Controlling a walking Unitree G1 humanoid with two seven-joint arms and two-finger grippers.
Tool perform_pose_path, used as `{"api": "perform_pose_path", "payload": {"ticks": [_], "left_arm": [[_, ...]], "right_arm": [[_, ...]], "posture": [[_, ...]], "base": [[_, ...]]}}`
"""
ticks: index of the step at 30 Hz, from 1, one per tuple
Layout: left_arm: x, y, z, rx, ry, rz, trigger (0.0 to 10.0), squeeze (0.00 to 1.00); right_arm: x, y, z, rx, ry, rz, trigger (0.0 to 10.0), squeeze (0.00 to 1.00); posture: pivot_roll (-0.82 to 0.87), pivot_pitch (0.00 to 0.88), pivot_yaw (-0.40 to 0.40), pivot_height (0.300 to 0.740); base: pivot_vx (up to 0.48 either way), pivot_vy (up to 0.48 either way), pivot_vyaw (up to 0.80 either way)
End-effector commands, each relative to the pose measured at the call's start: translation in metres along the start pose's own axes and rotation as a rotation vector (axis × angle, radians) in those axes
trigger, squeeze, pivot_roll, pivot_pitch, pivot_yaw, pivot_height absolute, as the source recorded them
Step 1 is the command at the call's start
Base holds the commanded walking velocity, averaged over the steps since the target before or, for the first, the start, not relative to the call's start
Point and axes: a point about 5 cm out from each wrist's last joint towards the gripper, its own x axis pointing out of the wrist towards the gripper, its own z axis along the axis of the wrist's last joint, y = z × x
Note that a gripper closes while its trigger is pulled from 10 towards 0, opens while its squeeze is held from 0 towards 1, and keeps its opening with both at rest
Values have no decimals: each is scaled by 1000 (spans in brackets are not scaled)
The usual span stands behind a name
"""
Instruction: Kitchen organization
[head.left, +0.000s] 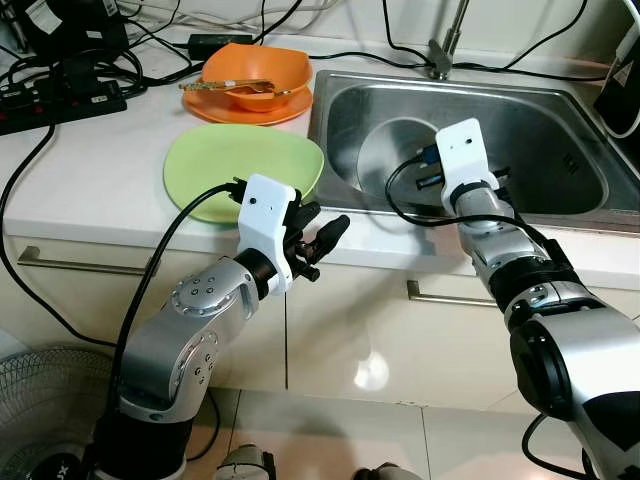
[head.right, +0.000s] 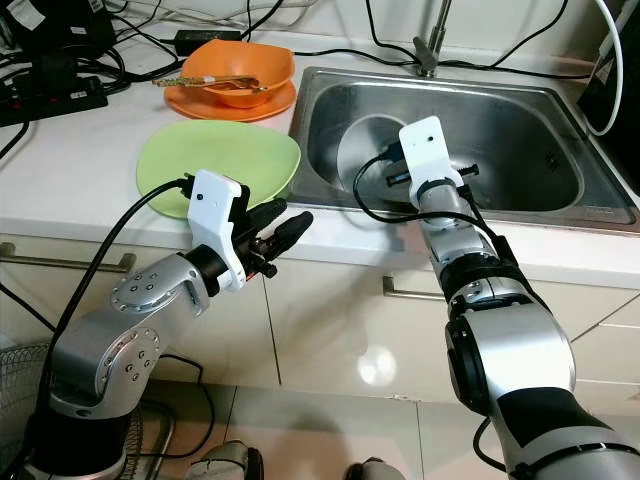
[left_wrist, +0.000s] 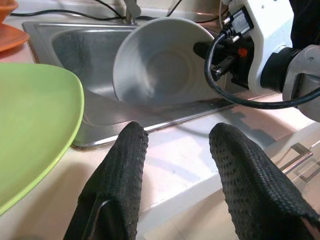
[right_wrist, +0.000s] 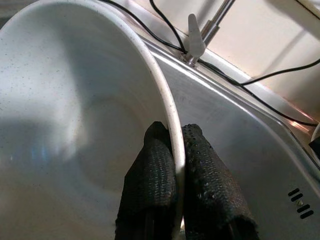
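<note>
The right gripper (right_wrist: 172, 200) is closed on the rim of the white bowl (left_wrist: 160, 62), tilted in the sink (head.left: 560, 130), stiff, probably slippery and breakable.

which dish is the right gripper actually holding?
The white bowl, tilted inside the sink; the right gripper pinches its rim. The green plate and orange dishes sit untouched on the counter.
</note>
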Motion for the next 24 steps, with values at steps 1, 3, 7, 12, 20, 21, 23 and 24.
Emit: {"api": "perform_pose_path", "payload": {"ticks": [1,3,7,12,20,21,23,24], "left_arm": [[-2,-5,0,0,6,-23,10000,0],[-2,-5,0,0,7,-22,10000,0],[-3,-5,1,1,4,-21,10000,0],[-3,-4,1,-1,4,-19,10000,0],[-4,-4,1,-2,3,-15,10000,0],[-4,-4,1,-2,3,-14,10000,0],[-4,-4,1,-2,3,-13,10000,0],[-4,-4,1,-2,3,-13,10000,0]], "right_arm": [[0,1,-1,-4,4,11,10000,0],[-1,4,-4,-4,18,25,10000,0],[-2,8,-7,-10,34,45,10000,0],[-4,15,-14,-17,62,80,10000,1000],[-6,18,-17,-17,77,99,10000,1000],[-6,19,-17,-16,77,100,10000,996],[-5,19,-17,-14,77,103,10000,988],[-5,19,-16,-13,76,103,10000,988]], "posture": [[152,70,-42,718],[152,70,-42,718],[158,73,-44,718],[159,75,-43,718],[166,83,-49,718],[166,83,-49,718],[165,84,-49,718],[164,84,-49,718]], "base": [[0,0,0],[0,0,0],[0,0,0],[0,0,0],[0,0,0],[0,0,0],[0,0,0],[0,0,0]]}}
